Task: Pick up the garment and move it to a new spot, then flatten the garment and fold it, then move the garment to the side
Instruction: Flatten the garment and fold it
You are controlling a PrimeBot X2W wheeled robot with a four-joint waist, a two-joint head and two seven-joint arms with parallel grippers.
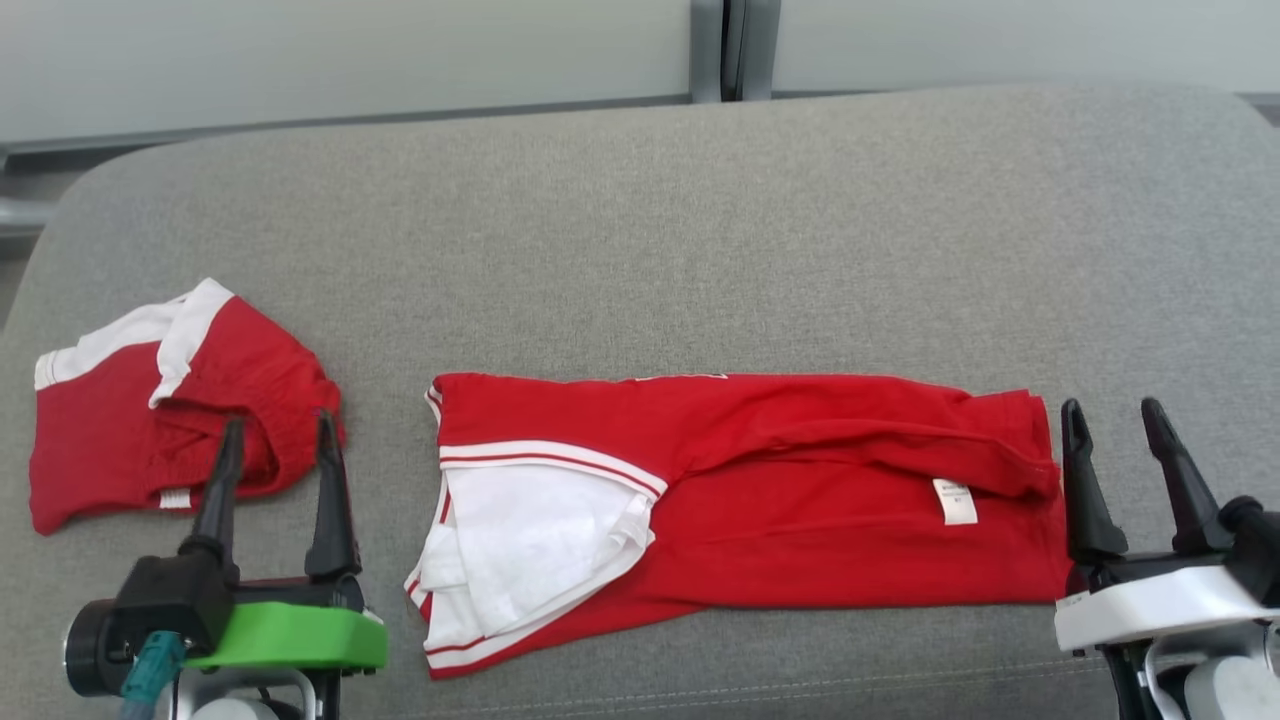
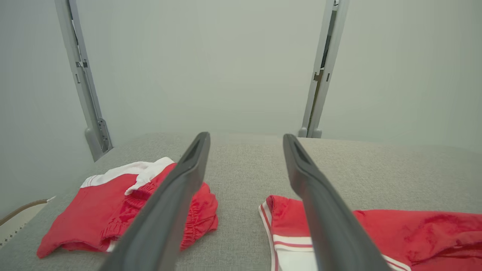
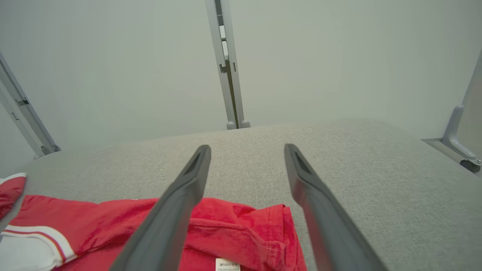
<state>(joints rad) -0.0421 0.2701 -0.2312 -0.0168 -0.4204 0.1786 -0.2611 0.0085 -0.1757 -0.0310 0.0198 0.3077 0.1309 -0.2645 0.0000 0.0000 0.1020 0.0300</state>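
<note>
A red garment (image 1: 800, 490) with white, red-striped trim lies folded into a long band across the middle of the grey cushion (image 1: 700, 220), its white label facing up near the right end. My left gripper (image 1: 278, 422) stands open at the lower left, between the garment's left end (image 2: 414, 229) and a smaller red piece, with nothing between its fingers. My right gripper (image 1: 1110, 405) is open too, just off the garment's right edge (image 3: 233, 229) and touching nothing. In both wrist views, left (image 2: 246, 134) and right (image 3: 246, 146), the fingers are spread in front of red cloth and bare cushion.
Red shorts (image 1: 150, 400) with a white waistband lie bunched at the far left, partly behind my left fingers (image 2: 101, 203). The cushion's back edge meets pale wall panels with a grey metal post (image 1: 735, 50). Bare cushion stretches behind and to the right of the garment.
</note>
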